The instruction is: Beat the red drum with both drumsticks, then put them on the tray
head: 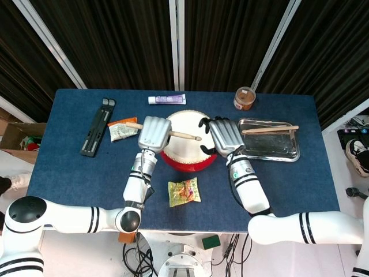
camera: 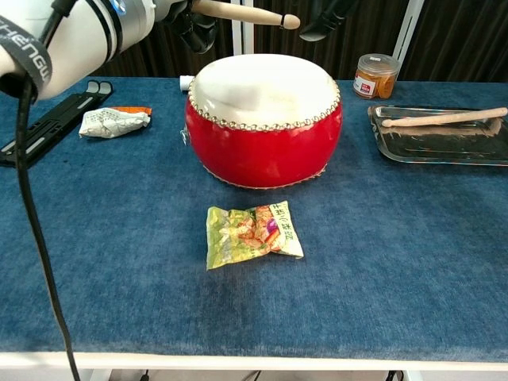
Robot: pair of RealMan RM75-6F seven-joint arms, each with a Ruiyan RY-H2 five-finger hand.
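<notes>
The left hand [head: 154,133] grips one drumstick [head: 183,135] — its tip hangs over the white skin of the red drum [camera: 264,119], mid-worktop [camera: 119,238]. The right hand [head: 225,136] hovers at the drum's right edge, fingers curled loosely apart, holding nothing. The second drumstick [camera: 443,118] lies across the tray [head: 294,151].

1. There were two drumsticks: one drumstick [head: 173,133] over the drum, another drumstick [head: 270,129] on the tray.
2. One red drum [head: 190,163].
3. One tray [head: 295,151].
4. Two snack packets [head: 184,192] [head: 120,130].
5. One jar [head: 244,98].
6. One tube [head: 166,99].
7. One black stand [head: 97,126].
</notes>
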